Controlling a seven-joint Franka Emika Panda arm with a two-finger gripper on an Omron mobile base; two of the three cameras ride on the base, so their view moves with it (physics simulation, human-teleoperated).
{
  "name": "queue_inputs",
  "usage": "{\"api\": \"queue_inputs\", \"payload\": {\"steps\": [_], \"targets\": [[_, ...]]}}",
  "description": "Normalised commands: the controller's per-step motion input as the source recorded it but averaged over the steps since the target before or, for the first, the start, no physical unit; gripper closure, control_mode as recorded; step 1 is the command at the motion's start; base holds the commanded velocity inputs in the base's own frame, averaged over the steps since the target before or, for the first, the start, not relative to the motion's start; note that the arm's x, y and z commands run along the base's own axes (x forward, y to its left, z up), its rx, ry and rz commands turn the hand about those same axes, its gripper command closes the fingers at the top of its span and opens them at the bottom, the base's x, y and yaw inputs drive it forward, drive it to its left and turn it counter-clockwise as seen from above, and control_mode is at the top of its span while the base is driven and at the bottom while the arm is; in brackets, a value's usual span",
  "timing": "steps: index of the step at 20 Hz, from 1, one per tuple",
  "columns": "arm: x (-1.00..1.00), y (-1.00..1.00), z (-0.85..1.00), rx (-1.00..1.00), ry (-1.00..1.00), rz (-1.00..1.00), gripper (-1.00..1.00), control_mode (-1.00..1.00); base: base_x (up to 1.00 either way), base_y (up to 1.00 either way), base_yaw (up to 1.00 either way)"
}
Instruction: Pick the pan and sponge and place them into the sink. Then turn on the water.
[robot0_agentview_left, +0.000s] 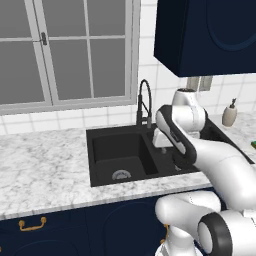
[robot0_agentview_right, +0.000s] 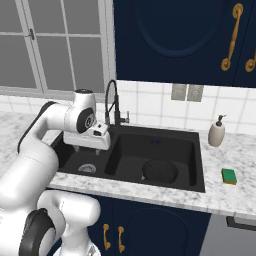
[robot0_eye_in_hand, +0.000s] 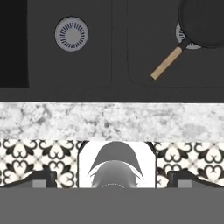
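Pan (robot0_eye_in_hand: 202, 22) lies in the sink's (robot0_agentview_right: 197, 150) right basin; sponge (robot0_agentview_right: 229, 176) waits on the worktop (robot0_agentview_right: 240, 195) right of it. My empty jaws hang wide above; next I must swing right and descend.

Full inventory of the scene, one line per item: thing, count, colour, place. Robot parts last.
sink: 1, black, double basin, set in the counter
pan: 1, black, wooden handle, in the sink's right basin
sponge: 1, green over yellow, counter right of the sink
faucet: 1, black, behind the sink
soap dispenser: 1, beige, counter behind the sponge
counter: 1, grey-white marble
window: 1, grey frame, above the counter
cabinets: navy, above and below the counter
hand: 1, dark tips, above the sink's front edge, holding nothing
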Motion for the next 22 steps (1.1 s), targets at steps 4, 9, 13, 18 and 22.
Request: {"api": "queue_inputs", "payload": {"steps": [4, 9, 13, 18, 22], "targets": [[-0.08, 0.00, 0.00, 0.00, -0.01, 0.00, -1.00, 1.00, -0.12, -0.10, 0.00], [0.00, 0.00, 0.00, 0.00, 0.00, 0.00, -1.00, 1.00, -0.28, -0.73, 0.00], [0.00, 0.00, 0.00, 0.00, 0.00, 0.00, -1.00, 1.00, -0.02, -0.76, 0.00], [0.00, 0.00, 0.00, 0.00, 0.00, 0.00, -1.00, 1.00, 0.00, -0.67, 0.00], [0.00, 0.00, 0.00, 0.00, 0.00, 0.00, -1.00, 1.00, 0.08, -0.41, 0.00]]}}
